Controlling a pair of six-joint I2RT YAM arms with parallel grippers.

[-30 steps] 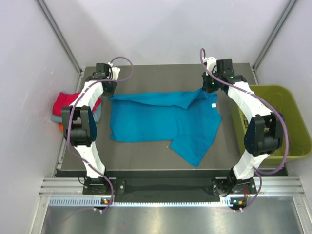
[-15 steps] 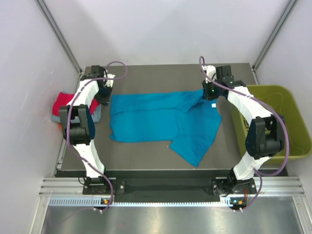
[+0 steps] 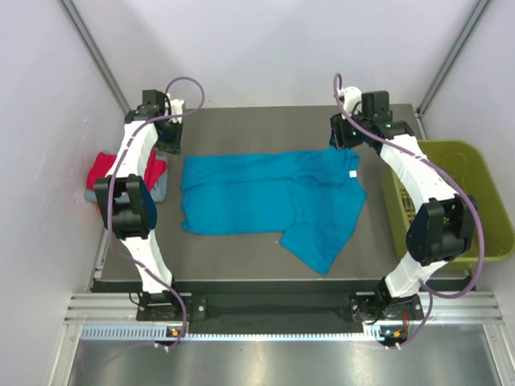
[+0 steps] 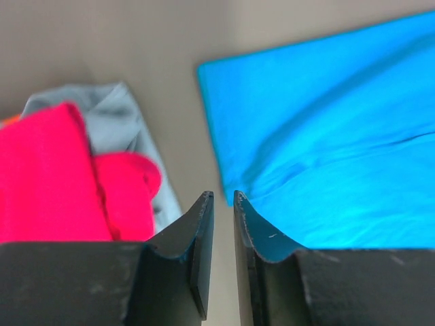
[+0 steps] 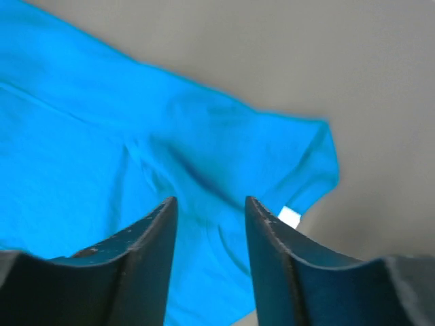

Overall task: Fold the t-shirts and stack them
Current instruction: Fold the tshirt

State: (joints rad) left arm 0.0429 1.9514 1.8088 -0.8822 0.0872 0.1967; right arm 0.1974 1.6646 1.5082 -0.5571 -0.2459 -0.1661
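The teal-blue t-shirt lies spread on the dark table, with one part sticking out toward the front. My left gripper hovers over bare table just beyond the shirt's far left corner. In the left wrist view its jaws are nearly shut with a narrow gap and hold nothing. The shirt is to its right. The folded magenta-red shirt and grey shirt are to its left. My right gripper is open and empty above the shirt's far right corner, near a white tag.
The folded stack sits at the table's left edge, magenta on top, with grey and a bit of orange below. The olive-green bin stands off the right edge. Grey walls close in the far side and both sides.
Both grippers have risen a little. The shirt's raised far edge and right corner have dropped flat. The right gripper no longer holds cloth.
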